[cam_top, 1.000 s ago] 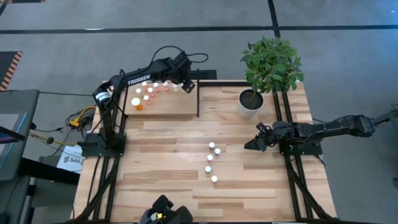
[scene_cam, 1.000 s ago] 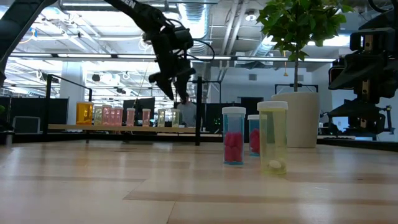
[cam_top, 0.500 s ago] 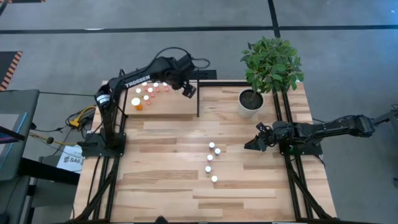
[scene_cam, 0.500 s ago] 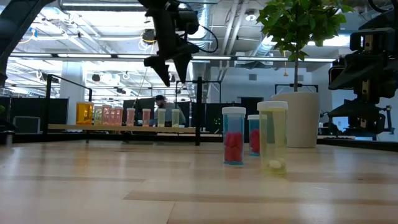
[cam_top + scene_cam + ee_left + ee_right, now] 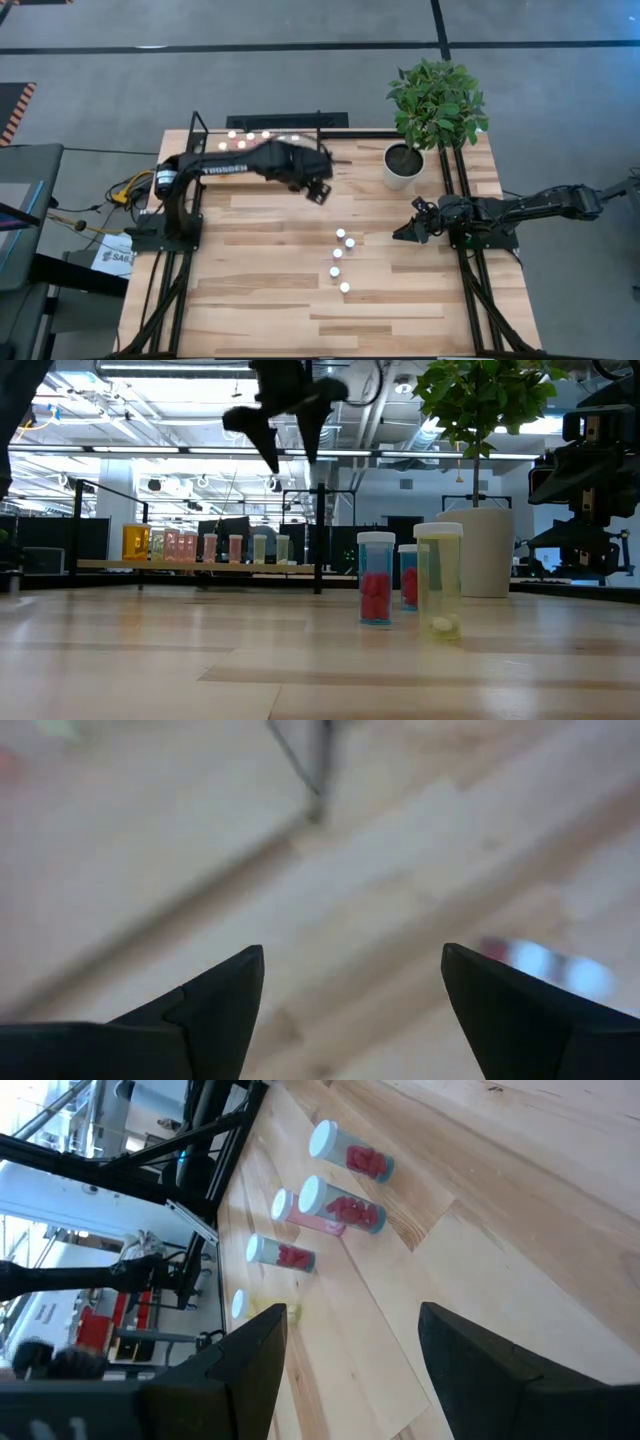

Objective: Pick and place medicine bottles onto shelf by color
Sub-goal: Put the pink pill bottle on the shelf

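- Currently standing mid-table, five loose medicine bottles (image 5: 341,258), well apart from the shelf (image 5: 205,165).
- Left gripper (image 5: 318,189), jaws apart, empty, hovering between them; advisable: descending squarely over one cap.
- Right gripper (image 5: 404,232), fingers apart, idling at the table's right edge.

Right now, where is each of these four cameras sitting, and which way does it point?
High view: above the table, looking straight down; both arms show, left gripper open mid-table, right gripper waiting at the right edge.
Low view: at tabletop height, looking level across at the medicine bottles and the shelf; the left gripper hangs above.
Left wrist view: on the left arm, looking down at the table past its two fingers.
Right wrist view: on the right arm, looking past its fingers at the bottles.
Shared: high, low and right wrist views show the same loose bottles.
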You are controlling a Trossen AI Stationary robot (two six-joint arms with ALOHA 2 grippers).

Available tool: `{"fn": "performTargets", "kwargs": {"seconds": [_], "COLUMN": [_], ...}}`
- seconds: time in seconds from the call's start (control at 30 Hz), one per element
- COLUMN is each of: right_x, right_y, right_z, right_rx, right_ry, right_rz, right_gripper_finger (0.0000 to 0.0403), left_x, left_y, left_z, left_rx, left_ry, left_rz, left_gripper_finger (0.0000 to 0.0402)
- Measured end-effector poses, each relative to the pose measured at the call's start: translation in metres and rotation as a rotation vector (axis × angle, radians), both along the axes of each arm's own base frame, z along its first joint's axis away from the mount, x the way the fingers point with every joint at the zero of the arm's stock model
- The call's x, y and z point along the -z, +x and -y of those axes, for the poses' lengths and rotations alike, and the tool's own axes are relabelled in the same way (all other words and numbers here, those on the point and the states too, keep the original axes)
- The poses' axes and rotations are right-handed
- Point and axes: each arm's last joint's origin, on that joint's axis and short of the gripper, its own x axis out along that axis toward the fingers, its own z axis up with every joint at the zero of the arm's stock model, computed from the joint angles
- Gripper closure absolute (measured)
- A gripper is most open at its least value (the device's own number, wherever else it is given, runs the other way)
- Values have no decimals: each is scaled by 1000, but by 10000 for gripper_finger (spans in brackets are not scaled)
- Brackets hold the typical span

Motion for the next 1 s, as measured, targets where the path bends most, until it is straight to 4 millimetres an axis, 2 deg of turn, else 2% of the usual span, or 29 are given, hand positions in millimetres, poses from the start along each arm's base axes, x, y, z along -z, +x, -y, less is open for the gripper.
{"fn": "performTargets", "kwargs": {"seconds": [0.2, 0.33, 0.5, 0.73, 0.93, 1.0], "right_x": [0, 0, 0, 0, 0, 0], "right_y": [0, 0, 0, 0, 0, 0], "right_z": [0, 0, 0, 0, 0, 0], "right_rx": [-1, -1, 0, -1, 0, 0], "right_ry": [0, 0, 0, 0, 0, 0], "right_rz": [1, 0, 1, 1, 2, 1], "right_gripper_finger": [153, 153, 153, 153, 153, 153], "left_x": [4, 19, 40, 71, 92, 105], "left_y": [15, 26, 38, 55, 67, 71], "left_z": [62, 100, 135, 157, 161, 162], "left_rx": [10, 95, 141, 134, 129, 124], "left_ry": [-52, 3, 2, -23, -10, 1], "left_rz": [107, 122, 143, 165, 172, 150], "left_gripper_finger": [109, 109, 109, 109, 109, 109]}}
